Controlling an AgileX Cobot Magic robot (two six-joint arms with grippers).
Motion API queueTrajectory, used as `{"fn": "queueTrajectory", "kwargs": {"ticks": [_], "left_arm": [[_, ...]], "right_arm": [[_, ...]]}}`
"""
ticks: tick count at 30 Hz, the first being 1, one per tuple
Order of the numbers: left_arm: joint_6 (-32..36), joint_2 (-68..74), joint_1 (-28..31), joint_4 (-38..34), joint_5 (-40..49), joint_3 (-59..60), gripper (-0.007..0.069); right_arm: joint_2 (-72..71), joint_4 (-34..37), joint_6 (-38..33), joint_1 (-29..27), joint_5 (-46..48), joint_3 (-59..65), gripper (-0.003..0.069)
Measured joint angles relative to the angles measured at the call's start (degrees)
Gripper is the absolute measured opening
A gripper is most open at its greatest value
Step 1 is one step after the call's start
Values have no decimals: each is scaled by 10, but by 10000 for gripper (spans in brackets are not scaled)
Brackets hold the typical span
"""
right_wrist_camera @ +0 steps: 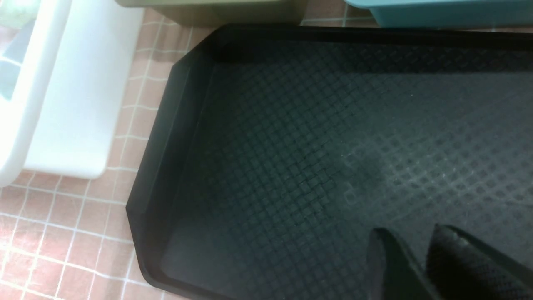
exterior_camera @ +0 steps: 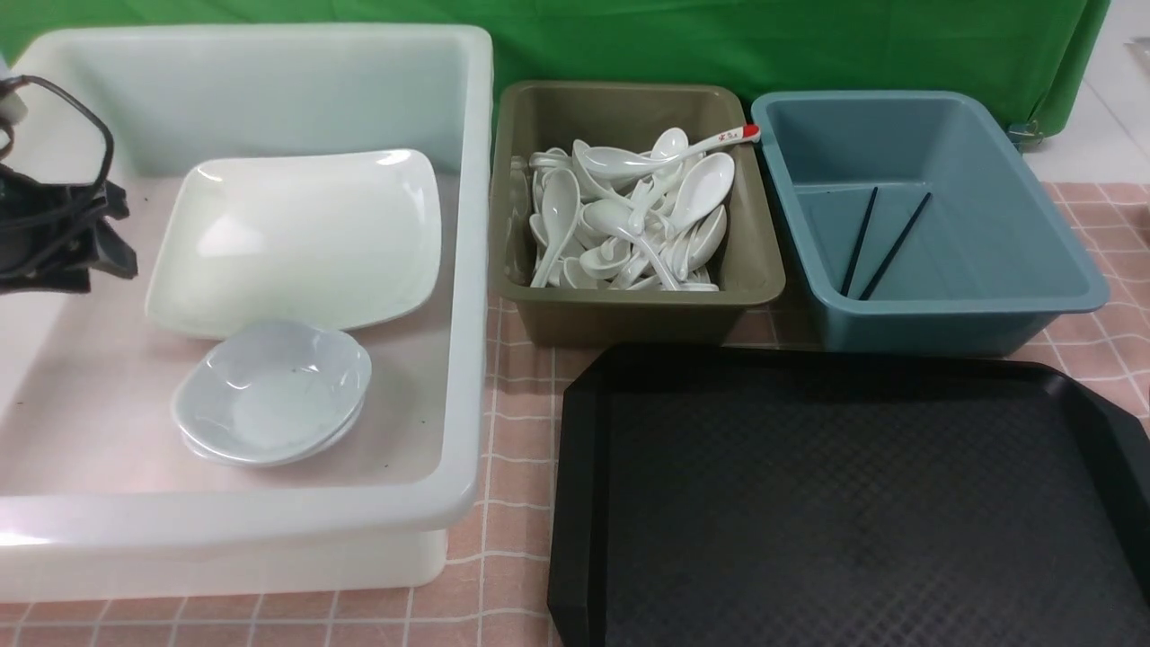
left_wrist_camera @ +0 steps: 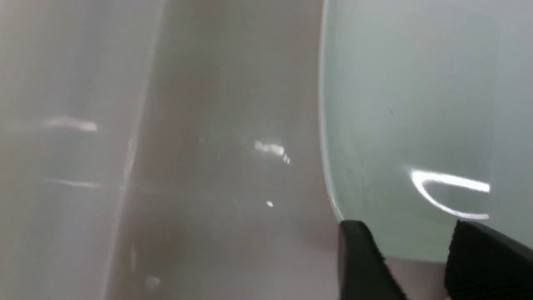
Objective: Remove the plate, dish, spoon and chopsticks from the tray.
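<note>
The plate [exterior_camera: 296,238] now lies in the white bin [exterior_camera: 472,270], off the tray [exterior_camera: 844,503]; it looks stiff, glossy, slippery and breakable, best taken by its thin rim, and the fingers of both grippers stand slightly apart, holding nothing.
</note>
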Motion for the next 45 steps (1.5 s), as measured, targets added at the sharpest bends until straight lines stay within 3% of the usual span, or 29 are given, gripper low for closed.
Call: {"fn": "queueTrajectory", "kwargs": {"ticks": [1,2,5,7,11,13,21,27,37,45], "left_arm": [[0,-2,-2,2,28,0,115],[-3,-3,-6,5,44,0,58],[-39,-3,-28,43,58,0,6],[-60,-3,-40,71,58,0,-1],[-166,-3,-103,245,58,0,-7],[-185,-3,-123,285,58,0,-7],[-209,0,-146,335,60,0,-6],[-232,35,-147,329,58,0,-3],[-218,59,-172,210,139,0,-3],[-218,46,-184,199,166,-5,-3]], "right_arm": [[0,0,0,0,0,0,201],[0,0,0,0,0,0,201],[0,0,0,0,0,0,201],[0,0,0,0,0,0,201],[0,0,0,0,-1,0,201],[0,0,0,0,-1,0,201],[0,0,-2,0,8,0,199],[0,0,-2,0,11,0,199],[0,0,-2,0,11,0,201],[0,0,-2,0,15,0,194]]}}
